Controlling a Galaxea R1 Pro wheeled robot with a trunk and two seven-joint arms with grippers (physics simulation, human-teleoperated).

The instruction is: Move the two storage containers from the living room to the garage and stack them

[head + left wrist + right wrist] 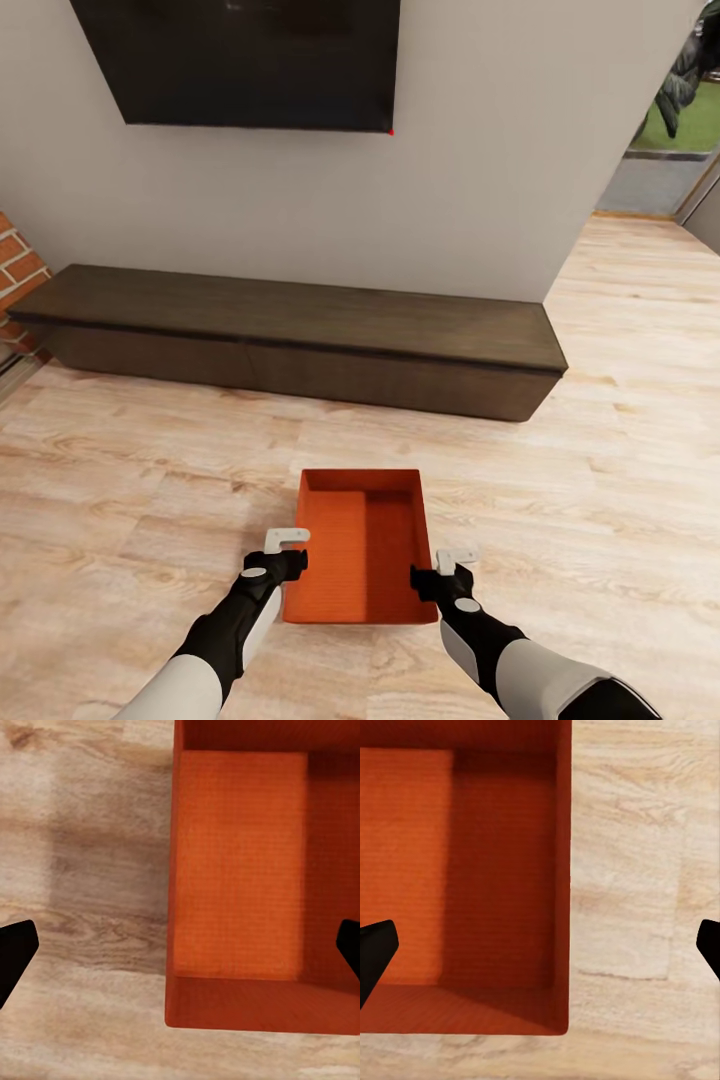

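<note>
One orange-red open-top storage container (360,540) lies empty on the light wood plank floor (130,480) of the living room, straight ahead of me. My left gripper (285,558) is open over the bin's left long wall near its near corner; the left wrist view looks down into the bin (240,862), with one black fingertip (15,952) out over the planks. My right gripper (442,568) is open over the right long wall (562,870), one fingertip (375,956) above the bin's inside. Neither gripper holds anything. The second container and the garage are out of view.
A long low dark bench (300,320) runs along the white wall beyond the bin, under a black wall TV (240,60). Red brick of the fireplace (15,265) shows at the left edge. An opening (665,150) at the far right leads out, with wood floor running toward it.
</note>
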